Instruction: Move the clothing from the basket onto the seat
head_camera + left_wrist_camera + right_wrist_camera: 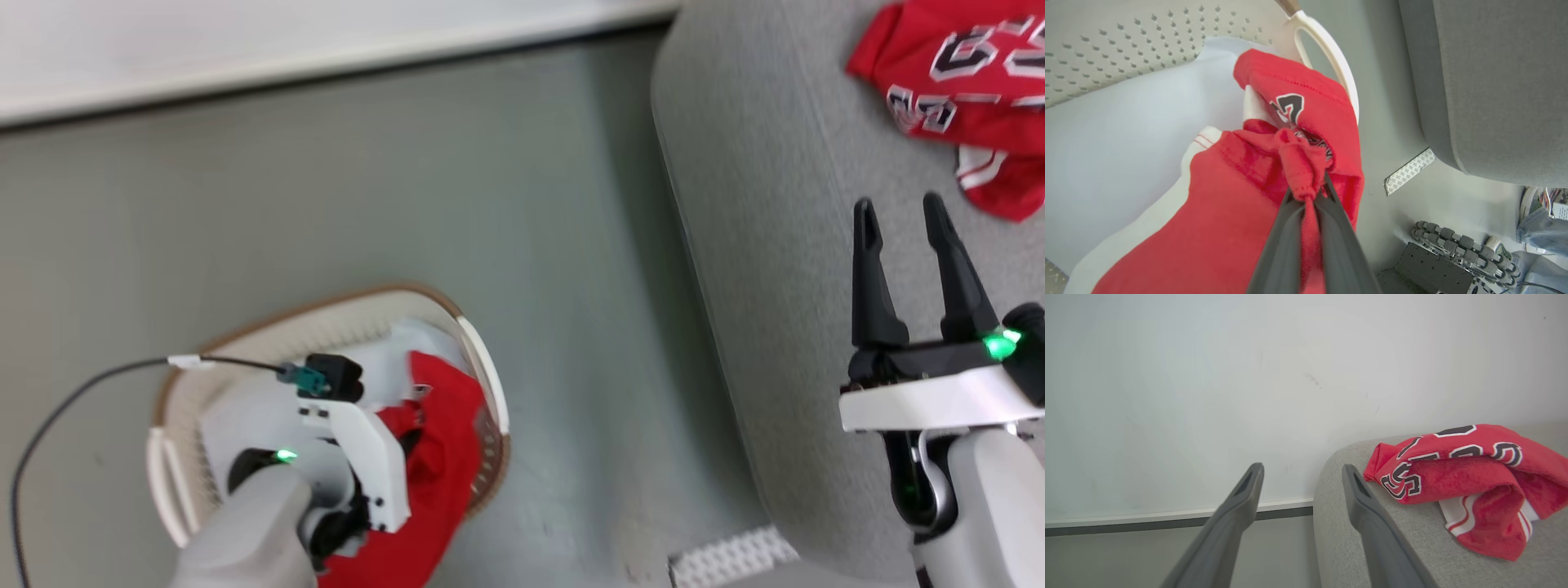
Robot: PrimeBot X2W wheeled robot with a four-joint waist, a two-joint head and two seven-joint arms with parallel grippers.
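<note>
The left hand (1308, 192) is clamped on a bunched fold of soft red jersey (1229, 228) in the oval perforated plastic basket (326, 305), above a smooth white pad (1126, 143). The right hand (896, 206), fingers apart, hovers over the grey woven sofa (775, 245), where a crumpled jersey (963, 82) lies.
</note>
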